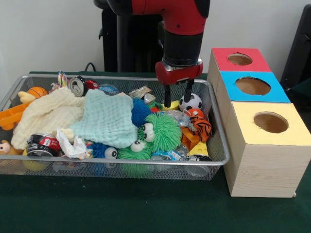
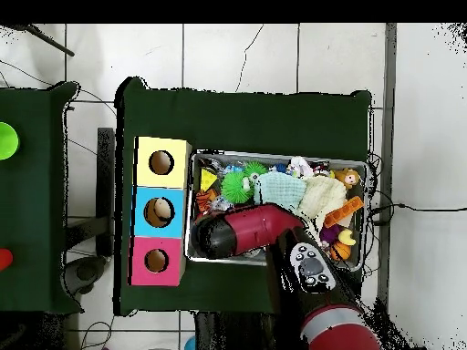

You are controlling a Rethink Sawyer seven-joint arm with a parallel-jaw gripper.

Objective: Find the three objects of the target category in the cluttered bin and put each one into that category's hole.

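Front view: I have the red and black arm's gripper [image 1: 178, 103] hanging low over the far right end of the silver wire-mesh bin [image 1: 217, 127], fingers [image 1: 167, 96] pointing straight down and spread apart, nothing between them. I read that as set up for a top-down pick. Just beside the tips sits a small black-and-white soccer ball [image 1: 192, 102], with an orange tiger-striped toy [image 1: 200, 126] a bit nearer the camera. The target category isn't stated, so I can't say which of these I'm after; the ball looks the likeliest from where the fingers sit. A pale mint muslin cloth [image 1: 108, 119] and a cream cloth [image 1: 45, 115] drape over the middle and left, so they probably hide things and the search likely needs them moved. A fuzzy green ball with googly eyes [image 1: 160, 131] lies against the mint cloth. Right of the bin stands the wooden sorting box, three holes in a row: red-topped section [image 1: 240, 59] farthest, blue-topped section [image 1: 252, 86] in the middle, yellow-topped section [image 1: 270, 122] nearest. Box sits tight to the bin, which keeps each drop short.

Overhead view: the arm covers the box end of the bin [image 2: 368, 169], so the fingers are hidden here. The blue section's hole [image 2: 160, 211] seems to hold something light-coloured; the yellow hole [image 2: 161, 162] and red hole [image 2: 157, 261] look dark. Everything sits on the dark green worktop [image 2: 255, 114].
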